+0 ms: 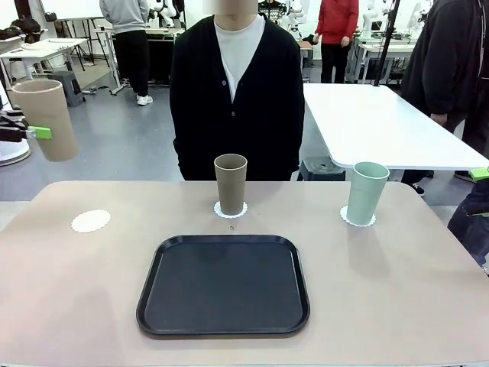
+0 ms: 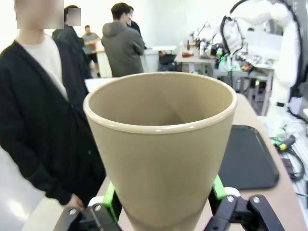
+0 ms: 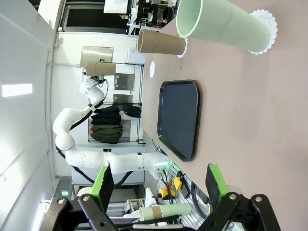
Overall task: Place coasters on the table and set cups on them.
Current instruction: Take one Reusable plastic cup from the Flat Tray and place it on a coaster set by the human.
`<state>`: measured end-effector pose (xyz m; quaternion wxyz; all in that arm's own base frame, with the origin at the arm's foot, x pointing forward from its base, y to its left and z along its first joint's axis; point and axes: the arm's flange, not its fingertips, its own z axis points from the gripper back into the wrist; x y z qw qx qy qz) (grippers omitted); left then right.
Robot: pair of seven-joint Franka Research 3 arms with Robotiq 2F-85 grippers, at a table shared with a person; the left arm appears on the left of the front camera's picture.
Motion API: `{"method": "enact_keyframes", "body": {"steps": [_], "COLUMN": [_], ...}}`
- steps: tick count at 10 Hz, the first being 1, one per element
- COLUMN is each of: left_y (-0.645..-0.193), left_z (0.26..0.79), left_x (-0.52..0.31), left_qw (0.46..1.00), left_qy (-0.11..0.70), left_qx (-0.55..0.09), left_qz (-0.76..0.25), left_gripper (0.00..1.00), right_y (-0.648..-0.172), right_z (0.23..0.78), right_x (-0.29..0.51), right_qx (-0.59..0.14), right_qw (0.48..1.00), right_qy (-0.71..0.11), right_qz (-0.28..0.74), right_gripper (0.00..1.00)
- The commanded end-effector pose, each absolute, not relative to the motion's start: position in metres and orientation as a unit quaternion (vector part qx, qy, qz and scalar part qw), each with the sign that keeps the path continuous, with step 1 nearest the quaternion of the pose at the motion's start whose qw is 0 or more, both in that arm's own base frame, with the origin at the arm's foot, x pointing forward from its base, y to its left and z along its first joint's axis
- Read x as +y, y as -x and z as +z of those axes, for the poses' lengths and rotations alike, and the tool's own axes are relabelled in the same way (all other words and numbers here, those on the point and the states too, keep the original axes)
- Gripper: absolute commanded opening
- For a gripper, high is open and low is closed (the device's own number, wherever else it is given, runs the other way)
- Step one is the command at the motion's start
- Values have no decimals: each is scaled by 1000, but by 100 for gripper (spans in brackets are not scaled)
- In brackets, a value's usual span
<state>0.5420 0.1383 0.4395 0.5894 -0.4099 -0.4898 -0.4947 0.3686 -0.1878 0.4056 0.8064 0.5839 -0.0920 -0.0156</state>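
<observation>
Tray [image 1: 223, 284] mid-table, left jaws pinching tan cup [image 1: 44, 118] aloft, right jaws spread

Two tan cups [image 1: 230, 183] [image 1: 45, 118] and a mint one [image 1: 367, 193], white scalloped coasters [image 1: 90, 221], a black tray [image 1: 223, 285], all but one tan cup on a beige-pink table [image 1: 397, 283].

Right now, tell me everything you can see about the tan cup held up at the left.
The tan cup is a tall, tapered, handleless tumbler with a matte finish and a rolled rim, empty inside. The left hand grips its lower body between green pads, one on each side. It hangs in the air, tilted slightly, off the table's left edge, well above the bare white coaster. Nothing else touches it.
</observation>
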Motion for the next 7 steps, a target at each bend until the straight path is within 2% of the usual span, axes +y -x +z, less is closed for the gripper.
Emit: {"method": "enact_keyframes", "body": {"steps": [1, 2, 4, 7], "left_y": [-578, -581, -585, -567], "left_z": [423, 407, 367, 324], "left_x": [156, 160, 167, 165], "left_qw": [575, 566, 583, 579], "left_qy": [453, 462, 470, 469], "left_qx": [-488, -487, -465, -442], "left_qz": [-476, -478, -473, -499], "left_gripper": [85, 85, 85, 85], "right_y": [-368, -368, -368, -368], "right_z": [406, 406, 406, 406], "right_x": [-187, -187, -187, -187], "right_qx": [-90, -90, -90, -90], "right_qw": [808, 808, 808, 808], "right_qy": [-582, -582, -582, -582], "right_qz": [-13, -13, -13, -13], "right_gripper": [100, 100, 100, 100]}}
